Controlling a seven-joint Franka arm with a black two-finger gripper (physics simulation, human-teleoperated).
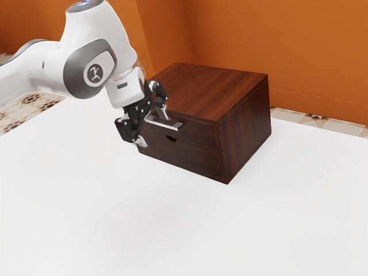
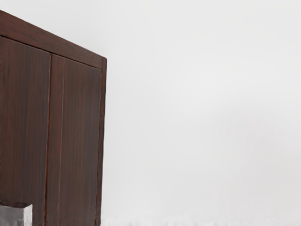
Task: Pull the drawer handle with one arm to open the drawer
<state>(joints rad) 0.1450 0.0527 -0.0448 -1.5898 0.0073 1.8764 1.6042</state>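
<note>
Dark brown wood is making up the boxy two-drawer cabinet (image 1: pixel 213 92), which is standing on the white table (image 1: pixel 172 230) at about 1 o'clock from the exterior view's centre, with orange walls (image 1: pixel 287 40) behind it. In that view the white arm (image 1: pixel 92 69) is reaching in from 10 o'clock. Its black pincer (image 1: pixel 150 118) is sitting at the silver metal bar handle (image 1: pixel 172 123) of the upper drawer (image 1: pixel 195 131), overlapping the handle's 9 o'clock end. The upper drawer's front is looking flush with the lower drawer (image 1: pixel 190 154) beneath it.

The wrist view is adding a close look at the cabinet's front panels (image 2: pixel 70 141) with their vertical seams, a grey corner of the handle (image 2: pixel 14 215) just under the hand, and bare table (image 2: pixel 211 117) beyond the cabinet's edge.

Whether the pincer is pinching the handle or standing spread around it, I cannot tell.
</note>
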